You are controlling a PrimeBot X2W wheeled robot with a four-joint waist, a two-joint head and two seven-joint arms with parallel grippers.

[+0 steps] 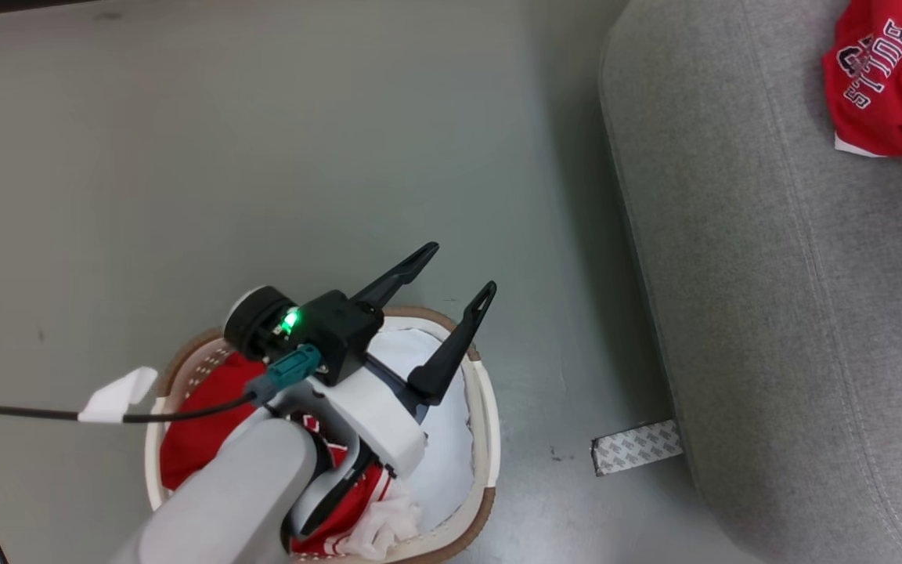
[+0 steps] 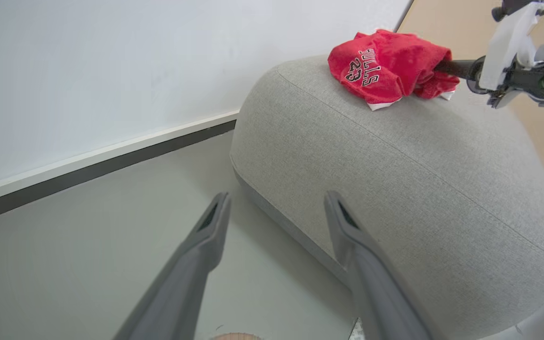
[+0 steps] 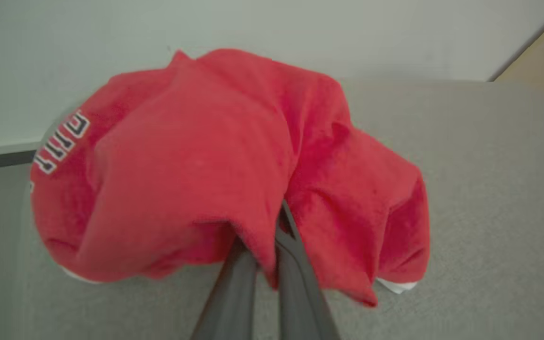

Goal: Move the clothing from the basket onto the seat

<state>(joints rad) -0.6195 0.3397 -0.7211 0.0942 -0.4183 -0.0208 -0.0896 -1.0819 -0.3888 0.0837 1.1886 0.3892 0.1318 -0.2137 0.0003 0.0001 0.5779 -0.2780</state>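
Seeming limp and light, the jersey (image 3: 182, 165) is clamped at a bunched fold by the right fingers (image 3: 232, 298); the left fingers (image 1: 451, 348) are held spread.

The left gripper (image 1: 459, 272) is beside the seat (image 1: 772, 313), clear of its edge, with fingers spread wide and nothing between them. The right gripper (image 3: 280, 219) is low over the seat's top, fingers pinched together on the jersey (image 3: 196, 165).
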